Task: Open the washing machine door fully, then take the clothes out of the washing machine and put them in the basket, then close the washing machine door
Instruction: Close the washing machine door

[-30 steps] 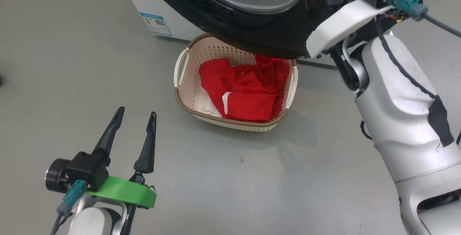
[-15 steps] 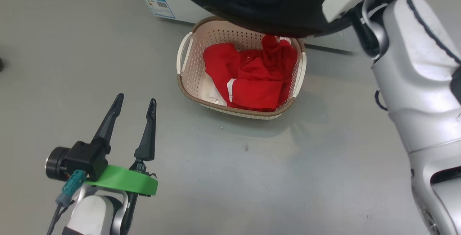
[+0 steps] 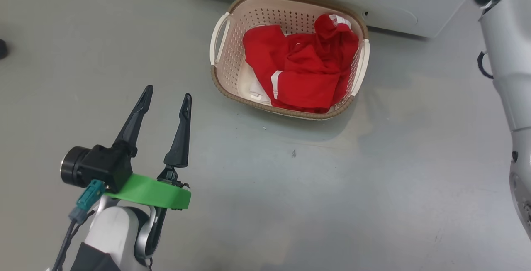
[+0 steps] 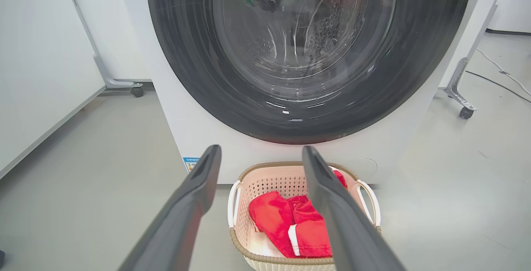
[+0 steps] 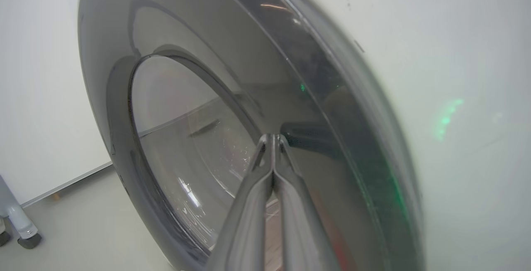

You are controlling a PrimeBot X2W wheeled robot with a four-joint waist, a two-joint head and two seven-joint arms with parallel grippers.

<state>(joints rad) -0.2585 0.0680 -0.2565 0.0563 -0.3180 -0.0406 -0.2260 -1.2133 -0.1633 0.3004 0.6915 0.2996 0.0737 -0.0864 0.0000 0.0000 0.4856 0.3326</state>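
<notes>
The clothes, bright red with a white stripe, lie bunched inside the basket. They fill its right part and leave a patch of pale bottom bare on the left. The basket stands on the grey floor, just in front of the washing machine and below its round front. Its two white handles sit on the left and right sides in the head view.

In the left wrist view, the washing machine door lies against the machine's white front. The perforated drum shows through the clear glass centre. A small blue label sits low on the front, left of the basket.

The right end effector has its two fingers pressed together with nothing between them. Their tips are at the glossy black rim of the door, where a dark reflection meets them. I cannot tell whether they actually touch it. The right arm, pale and silver, runs up the right edge of the head view.

The left end effector hangs over bare floor, well to the left of the basket and nearer the robot. Its fingers are spread wide, hold nothing, and point toward the machine.
</notes>
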